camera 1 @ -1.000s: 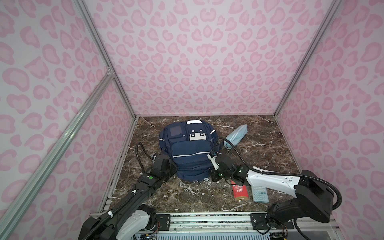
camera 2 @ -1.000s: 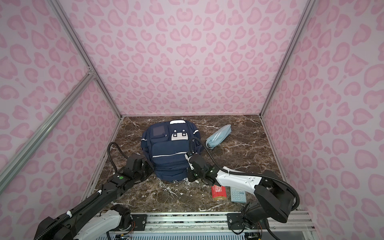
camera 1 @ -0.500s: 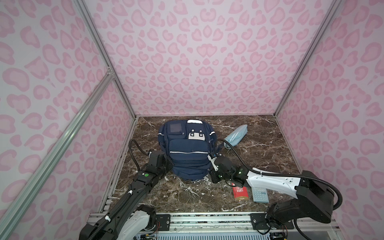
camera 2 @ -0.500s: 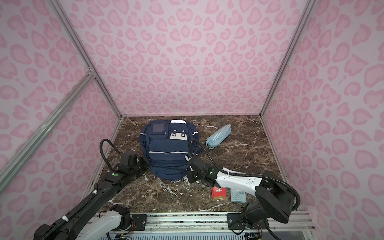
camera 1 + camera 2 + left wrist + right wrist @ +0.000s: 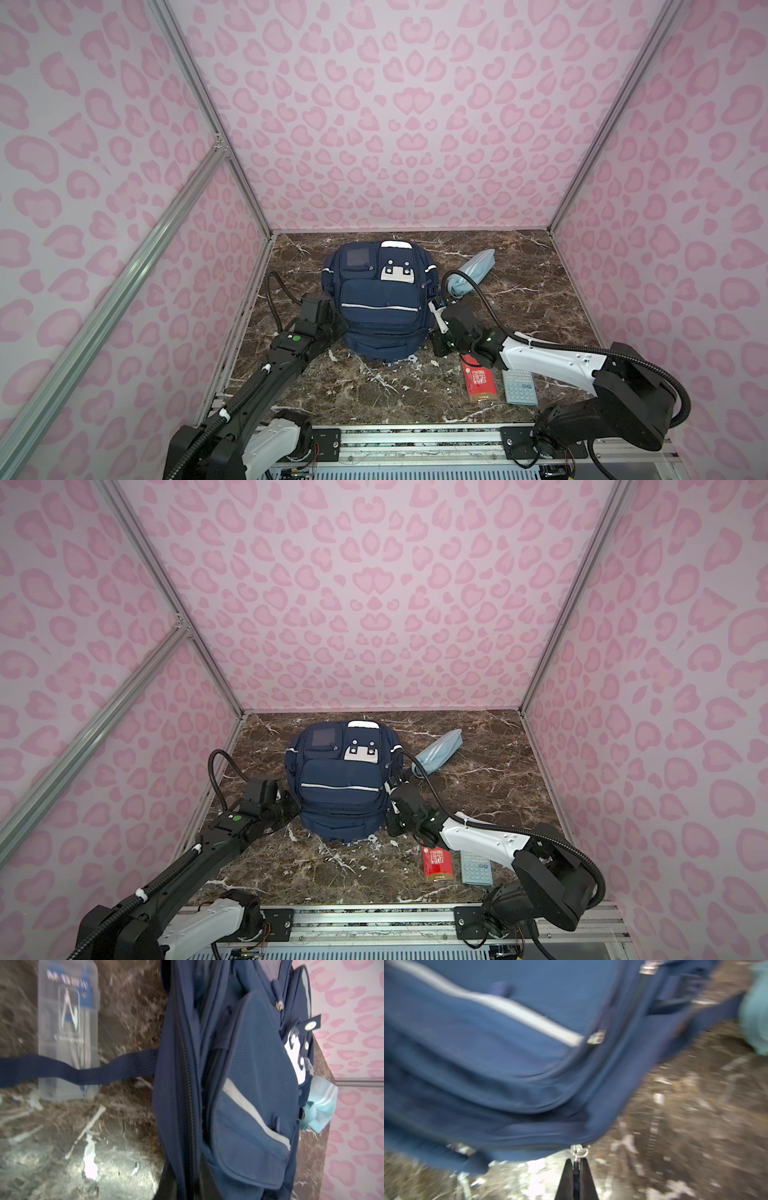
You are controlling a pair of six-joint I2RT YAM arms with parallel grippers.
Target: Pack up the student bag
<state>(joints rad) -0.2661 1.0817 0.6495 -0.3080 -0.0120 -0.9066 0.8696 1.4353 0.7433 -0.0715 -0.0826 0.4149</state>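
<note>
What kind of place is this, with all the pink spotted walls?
Probably a lab recording booth, not a classroom: pink-patterned wall panels on metal framing box in a marble-look tabletop, two robot arms are mounted on a rail at its edge, and a student bag sits between them.

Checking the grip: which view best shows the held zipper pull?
Right wrist view: zipper pull pinched in the right gripper. Both top views show only that gripper at the student bag; left wrist view misses it.
</note>
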